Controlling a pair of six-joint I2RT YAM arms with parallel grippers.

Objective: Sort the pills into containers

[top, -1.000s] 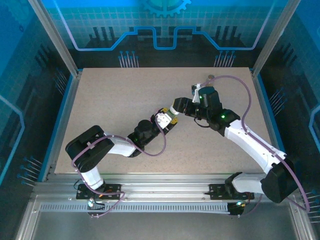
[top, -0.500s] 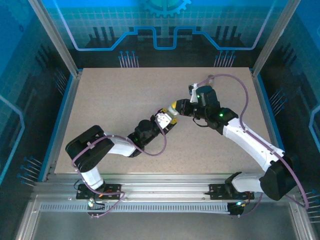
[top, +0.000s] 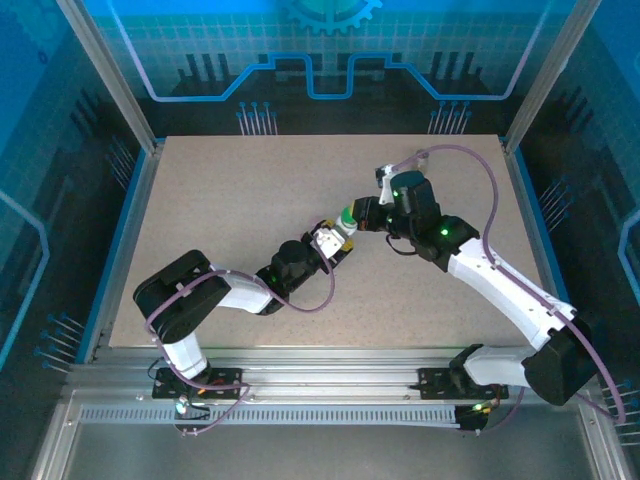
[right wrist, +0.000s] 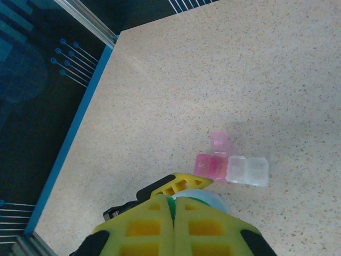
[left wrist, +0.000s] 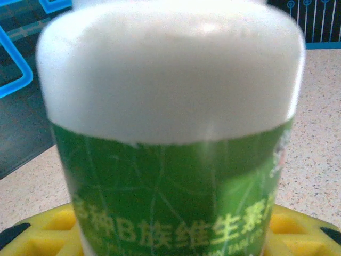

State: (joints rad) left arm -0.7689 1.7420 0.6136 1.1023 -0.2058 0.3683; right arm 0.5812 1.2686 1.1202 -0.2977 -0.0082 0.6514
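A white bottle (left wrist: 170,80) with a green label takes up most of the left wrist view. My left gripper (left wrist: 170,237) is shut on it, its yellow fingers (left wrist: 37,234) at its sides. Near the table's middle, the left gripper (top: 329,241) holds the bottle tilted toward my right gripper (top: 349,215). The right gripper (right wrist: 172,205) is shut at the bottle's green cap (right wrist: 171,207), a green sliver between its pads; the cap (top: 346,213) sits at its tips. Small pink and clear containers (right wrist: 232,165) lie joined on the table just beyond. No pills are in view.
The speckled table (top: 230,190) has a blue raised border (right wrist: 80,133) on the left and a metal frame around it. A purple cable (top: 470,160) loops over the right arm near the far right corner.
My right gripper has closed and shifted slightly left to the bottle's top, where the green cap now shows at its tips. The left arm has stayed put with the bottle.
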